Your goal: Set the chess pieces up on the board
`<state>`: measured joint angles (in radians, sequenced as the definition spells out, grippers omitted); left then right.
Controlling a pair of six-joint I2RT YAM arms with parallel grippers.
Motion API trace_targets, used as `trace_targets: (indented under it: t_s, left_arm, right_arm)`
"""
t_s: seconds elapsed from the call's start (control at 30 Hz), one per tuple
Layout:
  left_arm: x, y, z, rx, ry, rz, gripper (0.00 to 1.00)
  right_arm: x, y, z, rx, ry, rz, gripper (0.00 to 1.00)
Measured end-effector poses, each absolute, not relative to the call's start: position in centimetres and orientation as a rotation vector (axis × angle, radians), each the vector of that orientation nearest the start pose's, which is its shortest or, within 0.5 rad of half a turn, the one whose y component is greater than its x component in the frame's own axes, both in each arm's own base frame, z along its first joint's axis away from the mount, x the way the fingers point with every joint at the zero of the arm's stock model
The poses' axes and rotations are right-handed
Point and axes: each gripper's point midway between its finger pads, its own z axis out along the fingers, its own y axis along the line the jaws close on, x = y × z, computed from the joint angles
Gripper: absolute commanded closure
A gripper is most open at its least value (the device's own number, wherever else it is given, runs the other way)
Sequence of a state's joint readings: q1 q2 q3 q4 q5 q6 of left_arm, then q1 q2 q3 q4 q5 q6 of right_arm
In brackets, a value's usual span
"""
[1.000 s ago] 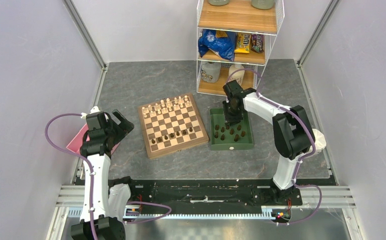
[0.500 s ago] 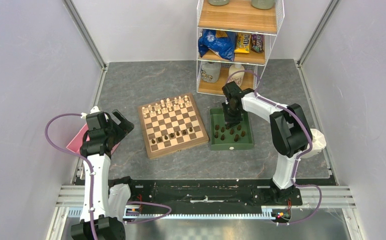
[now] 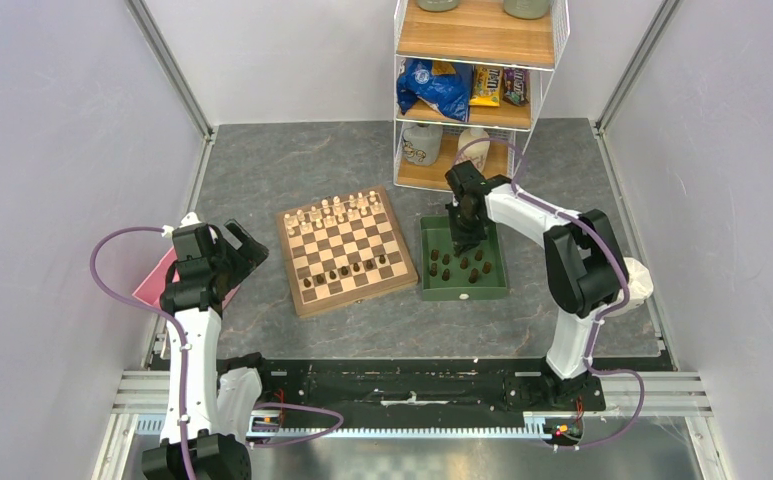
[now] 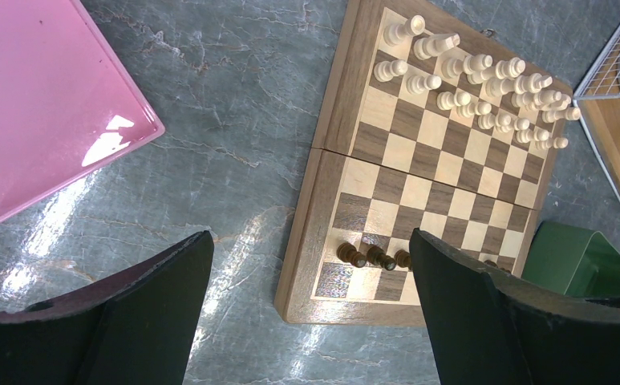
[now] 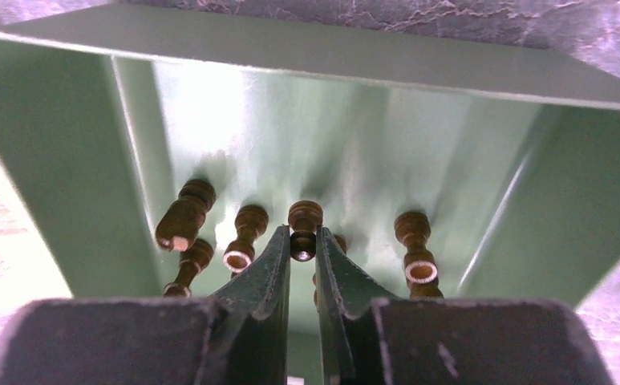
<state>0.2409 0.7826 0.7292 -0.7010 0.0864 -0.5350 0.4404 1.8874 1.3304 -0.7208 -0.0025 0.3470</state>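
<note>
A: Top view. Right hand (image 3: 464, 240) down in far end of green tray (image 3: 467, 293). Over the last second, only a small sideways nudge and back.
B: Dark pieces?
A: Dark pieces (image 3: 457, 265) loose in tray; one row stands on the board (image 3: 352, 296), near side.
B: Left hand?
A: Left hand (image 3: 245, 242) idle near pink tray (image 3: 152, 285), fingers spread, nothing held.
B: Left wrist view?
A: Same spread. Pale pieces (image 4: 483, 88) crowd the board's far end.
B: Right wrist view?
A: Fingers clenched on one dark piece (image 5: 305, 218), still low among its neighbours.
B: Meaning?
A: Grip looks settled; lift and carry to board likely next. Roughly half remain.
</note>
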Motion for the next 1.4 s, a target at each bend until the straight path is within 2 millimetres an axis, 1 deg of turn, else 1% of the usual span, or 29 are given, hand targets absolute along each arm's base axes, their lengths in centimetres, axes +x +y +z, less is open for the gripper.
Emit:
trace_targets:
  t_s: [0.07, 0.13, 0.23, 0.33, 0.4, 0.47, 0.57, 0.63, 0.7, 0.77, 0.9, 1.03, 1.2, 1.4]
  left_arm:
    - [23.8, 2.1, 15.1, -0.842, 2.177, -0.249, 0.01]
    - [23.8, 2.1, 15.1, -0.842, 2.177, -0.25, 0.01]
    - [23.8, 2.1, 15.1, -0.842, 2.178, -0.25, 0.01]
    - [23.8, 2.1, 15.1, -0.842, 2.178, -0.25, 0.01]
    - [23.8, 2.1, 15.1, -0.841, 2.178, -0.25, 0.01]
    - [23.8, 2.1, 15.1, -0.841, 2.178, -0.25, 0.01]
    - [23.8, 2.1, 15.1, -0.841, 2.177, -0.251, 0.01]
    - [23.8, 2.1, 15.1, -0.841, 2.177, -0.251, 0.01]
    - [23.8, 2.1, 15.2, -0.841, 2.176, -0.251, 0.01]
    - [23.8, 2.1, 15.2, -0.84, 2.175, -0.251, 0.01]
    - [23.8, 2.1, 15.2, -0.839, 2.173, -0.252, 0.01]
    - [23.8, 2.1, 15.2, -0.839, 2.173, -0.252, 0.01]
    - [23.8, 2.1, 15.3, -0.838, 2.171, -0.252, 0.01]
    - [23.8, 2.1, 15.4, -0.837, 2.168, -0.252, 0.01]
  right_arm:
    - [33.6, 17.3, 4.4, -0.133, 2.842, 0.159, 0.82]
    - [33.9, 17.2, 5.8, -0.131, 2.807, 0.16, 0.82]
    - [34.9, 17.8, 8.6, -0.133, 2.73, 0.188, 0.82]
    - [35.5, 18.8, 10.8, -0.15, 2.669, 0.223, 0.82]
    - [35.5, 20.1, 11.8, -0.18, 2.642, 0.247, 0.82]
    - [34.9, 21.8, 12.3, -0.226, 2.627, 0.27, 0.82]
    - [33.6, 25.2, 12.8, -0.321, 2.611, 0.313, 0.82]
    - [32.9, 27.7, 12.7, -0.383, 2.599, 0.342, 0.81]
    - [32.0, 29.9, 12.1, -0.44, 2.601, 0.367, 0.81]
    - [31.5, 30.9, 11.2, -0.467, 2.617, 0.367, 0.81]
    - [31.4, 31.3, 9.0, -0.471, 2.663, 0.339, 0.81]
    - [31.5, 31.3, 7.5, -0.472, 2.695, 0.316, 0.81]
    - [31.6, 31.5, 6.6, -0.473, 2.712, 0.304, 0.81]
    - [32.1, 32.0, 6.6, -0.467, 2.704, 0.314, 0.8]
